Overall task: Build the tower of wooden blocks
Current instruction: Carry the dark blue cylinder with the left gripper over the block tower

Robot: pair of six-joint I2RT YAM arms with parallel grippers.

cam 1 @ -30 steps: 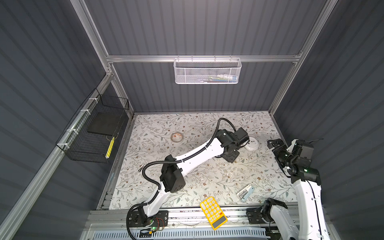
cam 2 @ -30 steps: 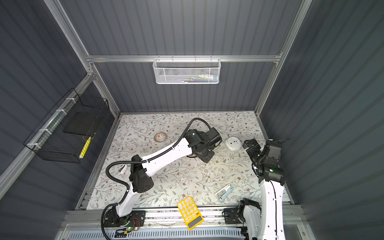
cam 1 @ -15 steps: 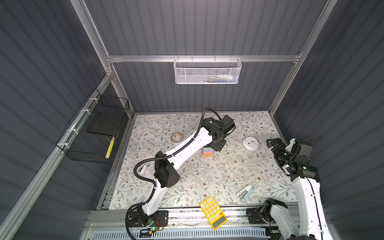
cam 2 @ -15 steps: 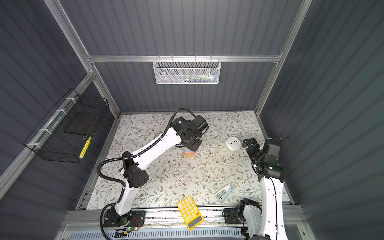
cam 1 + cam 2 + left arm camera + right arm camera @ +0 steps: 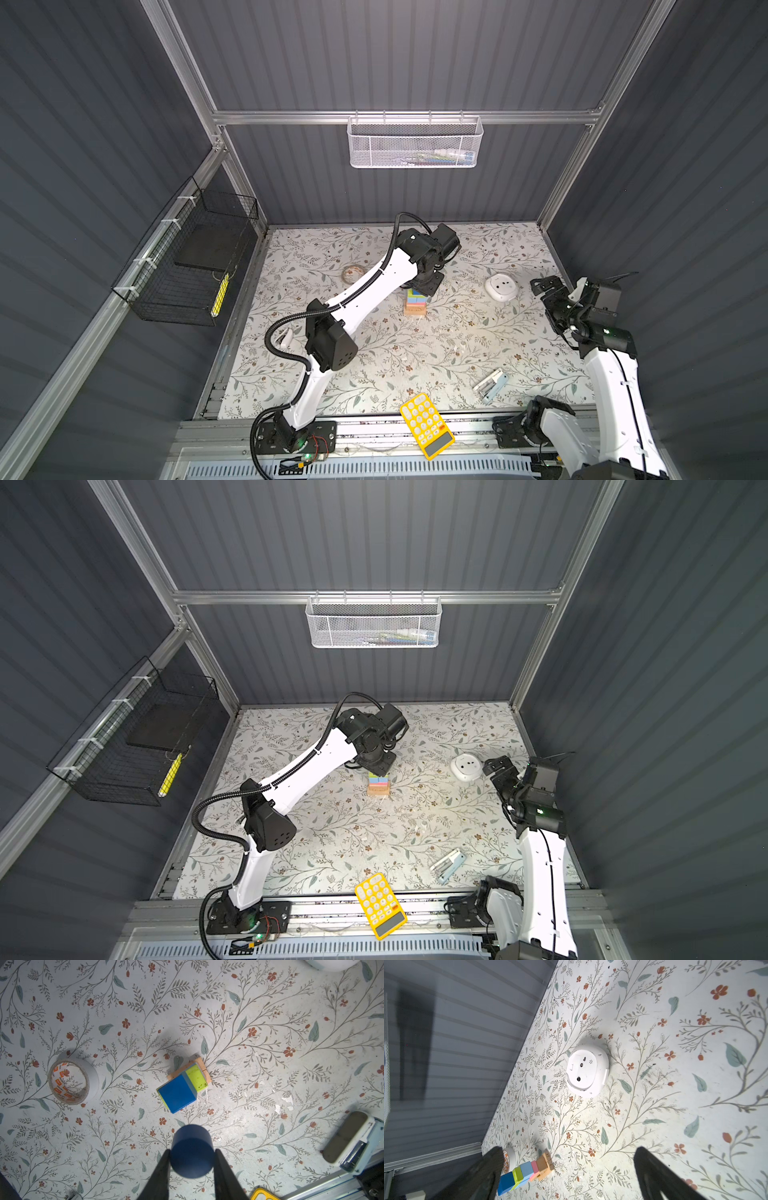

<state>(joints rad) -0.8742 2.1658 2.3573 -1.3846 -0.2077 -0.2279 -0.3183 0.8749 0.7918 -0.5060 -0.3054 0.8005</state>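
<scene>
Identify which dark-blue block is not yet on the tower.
The dark-blue cylinder, held in the left gripper; the dark-blue cube already sits on top of the tower.

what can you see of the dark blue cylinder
A short, round, dark-blue cylinder, matte and smooth like painted wood, one flat end facing the left wrist camera. The left gripper holds it, jaws pressed on opposite curved sides. It hangs clear of the table, apart from the tower and not yet on it. In both top views the arm hides it.
</scene>
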